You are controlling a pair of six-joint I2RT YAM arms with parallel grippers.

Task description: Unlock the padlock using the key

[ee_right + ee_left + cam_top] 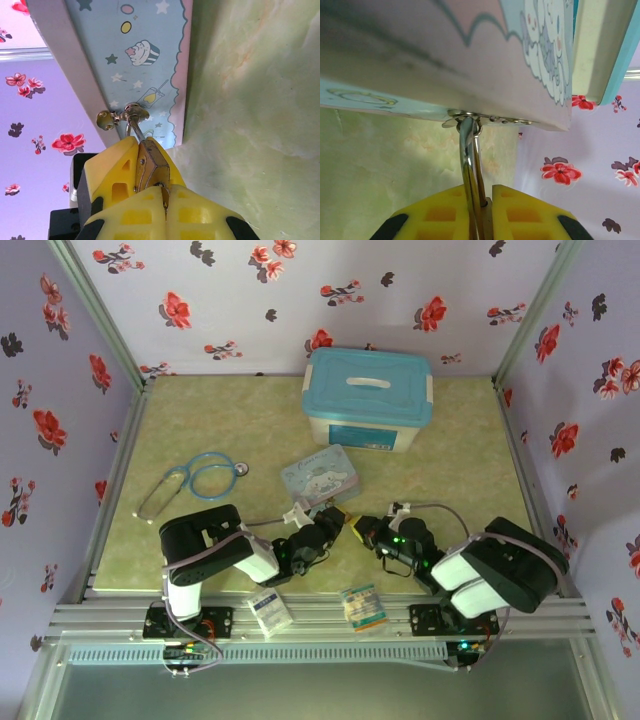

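The brass padlock (156, 162) hangs by its silver shackle (468, 160) from the metal clasp (131, 113) of the pale-blue cartoon tin (322, 476). My left gripper (487, 200) is shut on the padlock body, one yellow finger (112, 170) on each side of it. My right gripper (165, 196) comes from the right, shut on the key (164, 194). Just a thin sliver of the key shows, at the keyhole in the lock's bottom face. In the top view both grippers (348, 526) meet tip to tip just in front of the tin.
A white box with a blue lid (367, 400) stands behind the tin. A blue stethoscope (235, 472) lies to the left on the green mat. Two small packets (270, 612) (362, 605) rest on the front rail. Floral walls close in three sides.
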